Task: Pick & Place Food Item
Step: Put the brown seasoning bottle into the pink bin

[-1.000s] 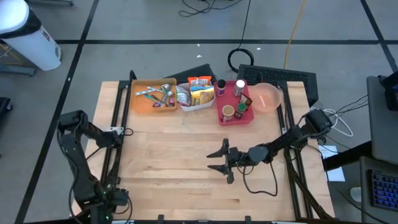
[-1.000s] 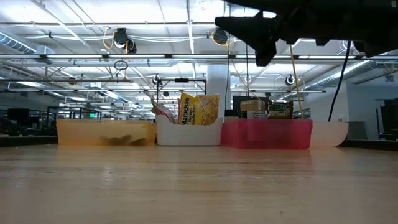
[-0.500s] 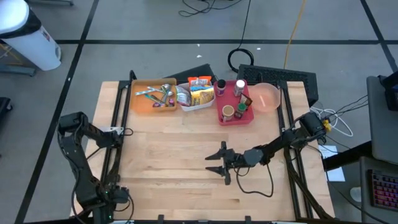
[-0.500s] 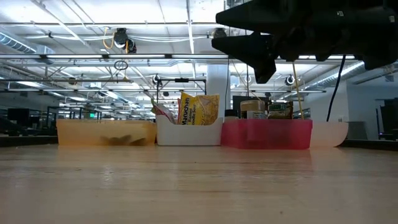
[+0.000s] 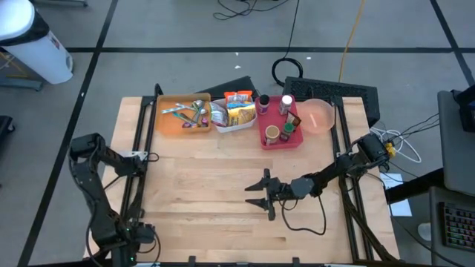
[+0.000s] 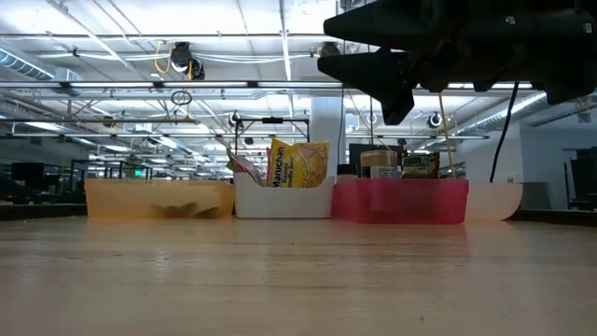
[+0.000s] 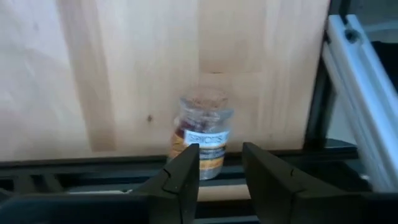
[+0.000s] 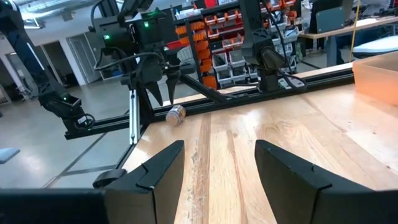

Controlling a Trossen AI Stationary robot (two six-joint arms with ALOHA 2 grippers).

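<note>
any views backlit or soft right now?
Low view: ceiling lights behind put the right gripper in silhouette. Left wrist view: spice jar lying on the table edge is soft, label barely legible. Right wrist view: orange bin washed out. High view: evenly lit.

Only readable stuff: the yellow noodle packet (image 6: 298,163) in the white bin (image 6: 283,200) said "Maruchan", and the little jar (image 7: 202,135) had "SPICES" on its label.

A robotics lab; orange parts bins (image 8: 224,34) on shelving; exposed ceiling trusses (image 6: 140,84).
</note>
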